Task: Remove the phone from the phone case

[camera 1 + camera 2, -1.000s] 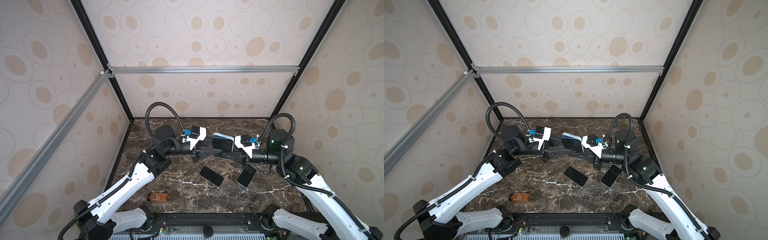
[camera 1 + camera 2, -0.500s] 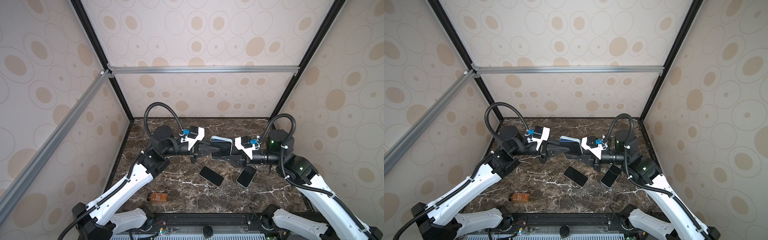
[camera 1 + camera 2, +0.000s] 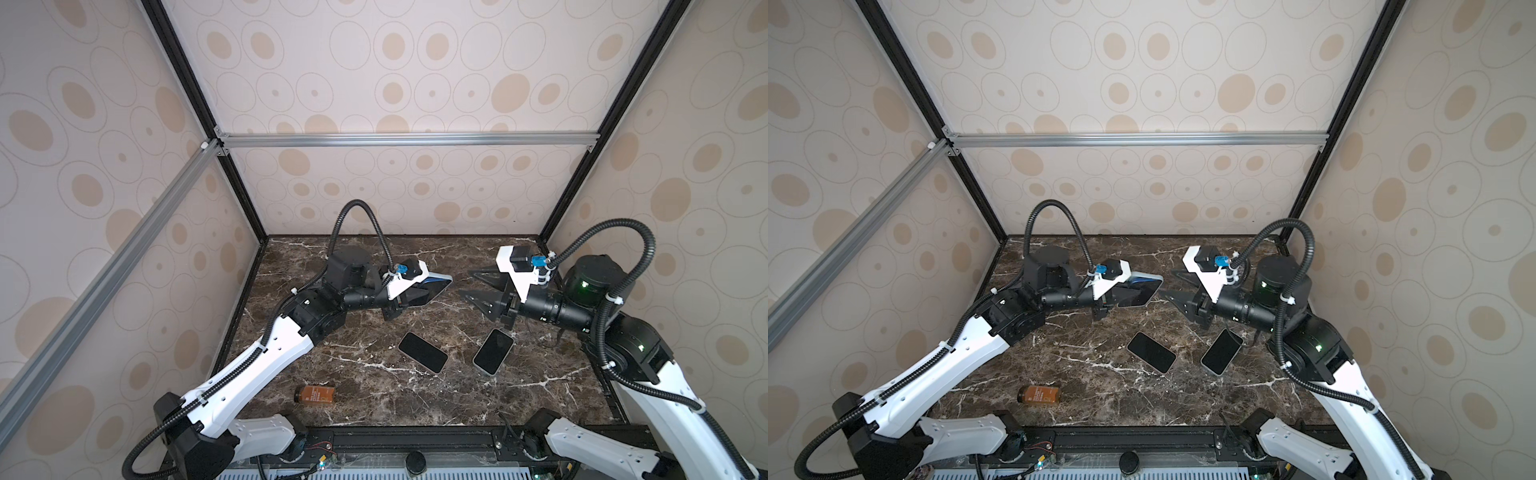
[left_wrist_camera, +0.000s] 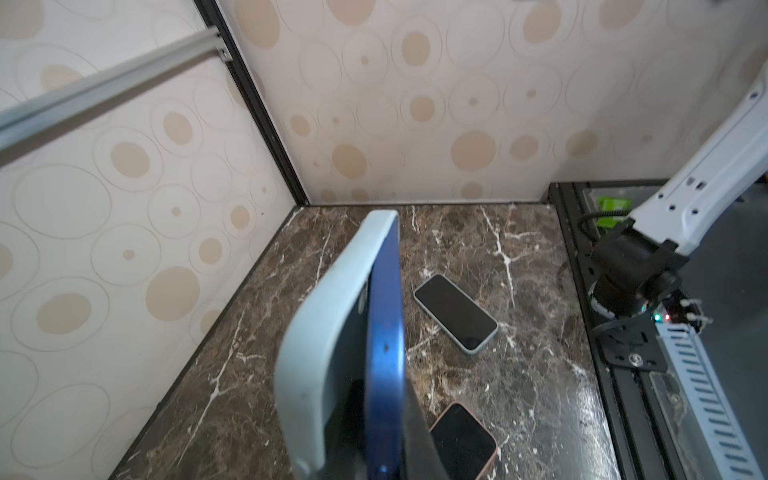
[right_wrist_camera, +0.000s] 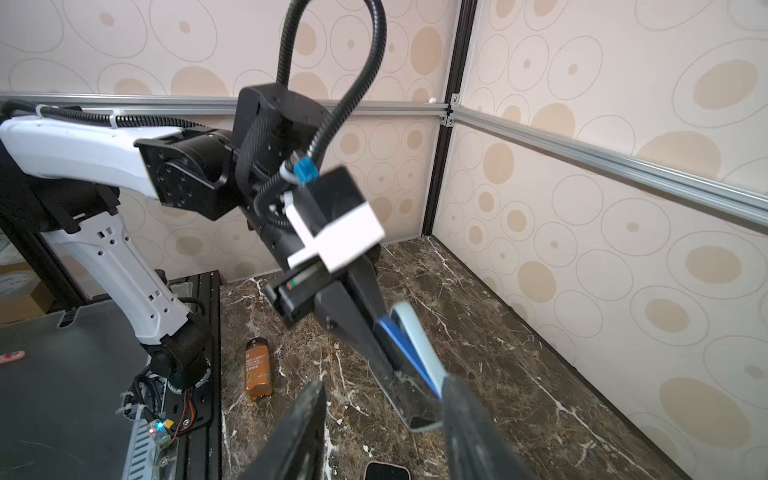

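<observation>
Veined marble tabletop (image 3: 353, 374) — matte pale-blue case (image 4: 316, 332), glossy flat phone (image 4: 384, 332).

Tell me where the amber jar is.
In both top views the amber jar lies on its side at the front left of the table, beside the left arm.
</observation>
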